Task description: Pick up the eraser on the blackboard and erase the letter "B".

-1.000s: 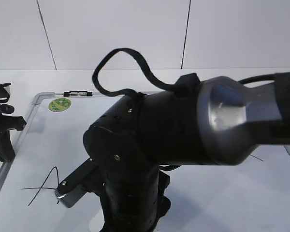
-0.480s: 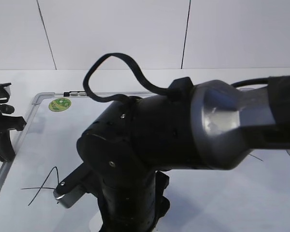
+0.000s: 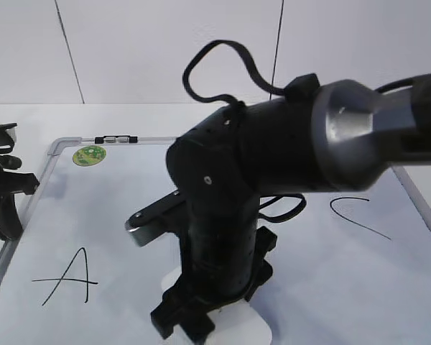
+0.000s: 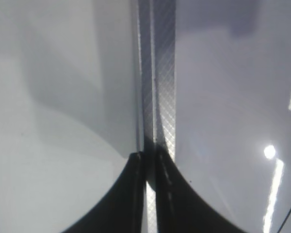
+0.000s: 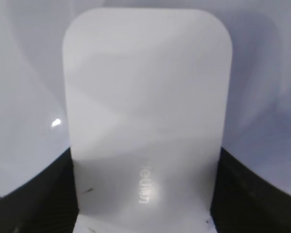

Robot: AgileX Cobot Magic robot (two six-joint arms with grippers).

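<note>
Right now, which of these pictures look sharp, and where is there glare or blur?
Exterior view: sharp, letters crisp on the blackboard, a bright sheen on the right arm's grey joint. Left wrist view: soft, with a glare spot on the board. Right wrist view: the eraser fills it, slightly blurred.

Right arm [image 3: 237,187]: glossy blk housing w/ screws, silver collar, looped blk cable [image 3: 223,65].

The oblong white plastic eraser [image 5: 146,111] looks smooth with a soft satin sheen. The large white dry-erase board [image 3: 100,215] is glossy, catching bright lamp glints, and its silver-grey metal frame [image 4: 157,73] shows a fine cross-hatched texture. The right arm's black casing [image 3: 223,194] appears matt plastic.
</note>
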